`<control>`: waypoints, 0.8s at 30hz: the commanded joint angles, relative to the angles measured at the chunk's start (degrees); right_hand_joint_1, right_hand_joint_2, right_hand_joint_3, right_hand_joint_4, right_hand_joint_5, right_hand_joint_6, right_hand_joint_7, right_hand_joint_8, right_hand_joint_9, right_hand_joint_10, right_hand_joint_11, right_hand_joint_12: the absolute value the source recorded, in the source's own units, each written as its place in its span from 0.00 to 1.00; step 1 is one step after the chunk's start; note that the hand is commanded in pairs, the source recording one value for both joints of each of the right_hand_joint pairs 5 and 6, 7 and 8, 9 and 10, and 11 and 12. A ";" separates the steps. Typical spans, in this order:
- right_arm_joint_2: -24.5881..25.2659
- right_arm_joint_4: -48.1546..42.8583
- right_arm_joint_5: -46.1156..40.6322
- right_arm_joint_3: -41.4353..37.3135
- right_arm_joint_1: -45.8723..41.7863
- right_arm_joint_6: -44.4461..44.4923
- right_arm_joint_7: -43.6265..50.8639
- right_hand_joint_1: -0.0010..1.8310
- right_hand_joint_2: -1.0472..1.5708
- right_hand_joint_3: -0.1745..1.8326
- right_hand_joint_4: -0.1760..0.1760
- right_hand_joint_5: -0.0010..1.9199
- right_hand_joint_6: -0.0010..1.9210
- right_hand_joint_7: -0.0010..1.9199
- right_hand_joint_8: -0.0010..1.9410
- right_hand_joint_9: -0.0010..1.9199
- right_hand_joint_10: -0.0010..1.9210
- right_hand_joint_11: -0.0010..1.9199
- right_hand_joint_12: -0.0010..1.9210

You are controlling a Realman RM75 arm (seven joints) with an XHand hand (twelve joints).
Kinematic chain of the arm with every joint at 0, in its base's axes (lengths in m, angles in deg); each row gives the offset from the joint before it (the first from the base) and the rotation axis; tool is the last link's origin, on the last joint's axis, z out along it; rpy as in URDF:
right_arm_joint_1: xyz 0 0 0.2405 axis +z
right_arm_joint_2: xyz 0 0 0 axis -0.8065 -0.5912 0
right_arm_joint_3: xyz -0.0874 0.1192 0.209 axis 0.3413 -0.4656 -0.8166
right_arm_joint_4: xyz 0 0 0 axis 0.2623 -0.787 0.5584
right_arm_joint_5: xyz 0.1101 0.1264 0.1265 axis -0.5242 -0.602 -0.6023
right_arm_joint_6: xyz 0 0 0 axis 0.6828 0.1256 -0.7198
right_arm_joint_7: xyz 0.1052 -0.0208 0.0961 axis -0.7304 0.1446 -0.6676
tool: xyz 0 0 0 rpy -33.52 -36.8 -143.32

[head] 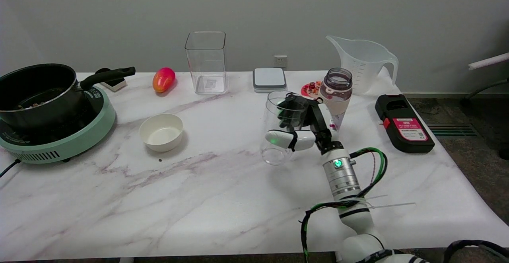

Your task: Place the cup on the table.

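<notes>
A clear glass cup (277,151) is held upright at the middle right of the marble table (206,191). My right hand (304,125) wraps around it from the right, the thumb across the front of the glass and the other fingers showing through it behind. I cannot tell whether its base touches the table surface. The white arm reaches in from the lower right.
Close behind the hand stands a bottle (336,94). A white bowl (161,132) sits to the left, a pot on a green cooker (51,115) at far left. At the back are a tall clear container (206,62), a measuring jug (364,64), a mango (163,79); a black box (403,123) lies right.
</notes>
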State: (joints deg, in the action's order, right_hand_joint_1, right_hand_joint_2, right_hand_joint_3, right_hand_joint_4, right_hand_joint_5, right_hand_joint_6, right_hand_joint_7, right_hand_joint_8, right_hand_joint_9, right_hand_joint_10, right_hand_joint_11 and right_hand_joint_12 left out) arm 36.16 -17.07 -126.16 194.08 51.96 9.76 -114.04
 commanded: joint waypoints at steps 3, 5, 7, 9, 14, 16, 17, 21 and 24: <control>7.08 13.10 6.57 1.43 6.56 -0.96 -13.56 0.63 1.00 0.32 0.50 0.76 0.76 0.87 0.86 0.86 0.86 0.76 0.76; 7.48 15.15 8.66 1.39 7.00 0.31 -13.42 0.63 1.00 0.32 0.50 0.76 0.76 0.87 0.86 0.86 0.86 0.76 0.76; 7.61 18.03 11.09 1.38 7.86 2.31 -13.16 0.63 1.00 0.32 0.50 0.76 0.76 0.87 0.86 0.86 0.86 0.76 0.76; 7.95 20.14 13.59 1.39 8.65 4.19 -13.08 0.63 1.00 0.31 0.50 0.76 0.76 0.88 0.87 0.86 0.86 0.76 0.76; 8.70 24.91 19.62 1.19 10.08 8.49 -12.59 0.63 1.00 0.28 0.50 0.77 0.77 0.88 0.87 0.87 0.87 0.78 0.78; 8.69 26.35 21.15 1.11 10.50 9.38 -11.44 0.63 1.00 0.28 0.50 0.77 0.77 0.88 0.87 0.87 0.87 0.78 0.78; 8.69 27.46 21.89 1.11 10.77 10.08 -10.37 0.63 1.00 0.28 0.50 0.77 0.77 0.88 0.87 0.87 0.87 0.78 0.78; 8.93 31.03 23.87 1.11 11.63 12.72 -8.58 0.63 1.00 0.28 0.50 0.77 0.77 0.88 0.88 0.87 0.87 0.78 0.78; 9.29 33.02 25.81 1.03 12.14 14.07 -6.16 0.63 1.00 0.28 0.50 0.77 0.77 0.89 0.88 0.87 0.87 0.78 0.78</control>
State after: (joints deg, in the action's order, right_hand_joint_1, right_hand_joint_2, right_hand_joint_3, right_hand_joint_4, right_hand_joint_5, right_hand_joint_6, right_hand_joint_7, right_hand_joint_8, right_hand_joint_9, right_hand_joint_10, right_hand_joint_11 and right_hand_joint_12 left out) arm 43.07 2.35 -112.09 195.14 59.89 14.87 -124.42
